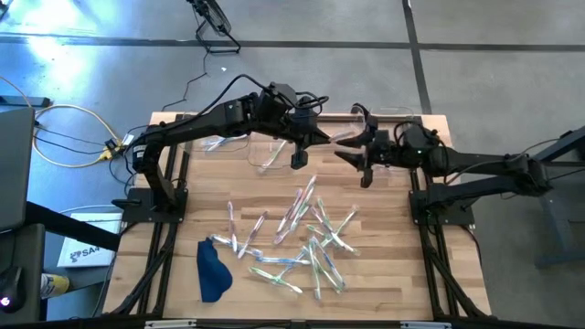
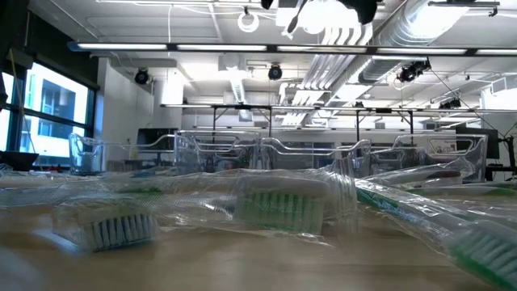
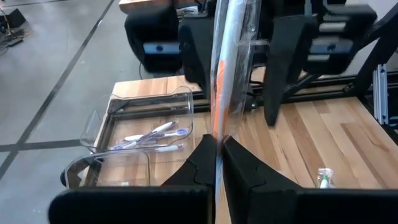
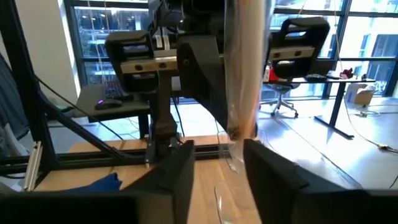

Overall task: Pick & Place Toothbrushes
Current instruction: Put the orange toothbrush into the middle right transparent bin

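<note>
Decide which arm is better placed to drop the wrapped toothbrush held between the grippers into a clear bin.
Left, probably. The left gripper is shut on the toothbrush, while the right gripper stands open near it. The clear bin already holding toothbrushes lies on the left arm's side.

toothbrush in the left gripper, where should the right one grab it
Probably the free stretch of the toothbrush that sticks out beyond the shut left gripper, clear of its fingers. The open right gripper faces it, so come straight in from that side with the fingers straddling the slim handle.
</note>
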Available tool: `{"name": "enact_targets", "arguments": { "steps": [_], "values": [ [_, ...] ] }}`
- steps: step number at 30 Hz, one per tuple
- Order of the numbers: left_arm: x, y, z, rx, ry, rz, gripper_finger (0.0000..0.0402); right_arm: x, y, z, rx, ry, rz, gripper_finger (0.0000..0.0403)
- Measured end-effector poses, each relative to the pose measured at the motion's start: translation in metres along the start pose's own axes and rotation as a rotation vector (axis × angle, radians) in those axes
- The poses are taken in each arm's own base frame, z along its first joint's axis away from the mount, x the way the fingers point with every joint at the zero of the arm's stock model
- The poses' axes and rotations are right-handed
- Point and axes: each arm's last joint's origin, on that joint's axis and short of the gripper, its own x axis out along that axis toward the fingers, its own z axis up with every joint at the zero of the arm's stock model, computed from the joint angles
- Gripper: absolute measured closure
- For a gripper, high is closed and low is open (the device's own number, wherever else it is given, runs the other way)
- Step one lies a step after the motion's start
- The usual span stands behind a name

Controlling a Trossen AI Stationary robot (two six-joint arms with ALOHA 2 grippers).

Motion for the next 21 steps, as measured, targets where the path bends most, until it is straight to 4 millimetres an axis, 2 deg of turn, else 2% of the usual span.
{"name": "enact_targets", "arguments": {
  "steps": [5, 10, 16, 21],
  "values": [
    [0.0, -0.0004, -0.0017, -0.003, 0.017, -0.004, 0.0398, 0.0093, -0.0023, -0.0021, -0.001, -0.028, -0.073, 0.0225],
    [-0.0001, -0.0011, -0.0053, -0.01, 0.054, -0.011, 0.0398, 0.009, -0.0024, 0.0016, -0.003, -0.064, -0.072, 0.0211],
    [-0.0001, -0.0011, -0.005, -0.01, 0.051, -0.01, 0.0398, 0.0086, -0.0017, 0.0044, -0.004, -0.093, -0.052, 0.022],
    [-0.0001, -0.001, -0.005, -0.01, 0.051, -0.01, 0.0398, 0.0086, -0.0016, 0.0044, -0.004, -0.093, -0.048, 0.0259]
  ]
}}
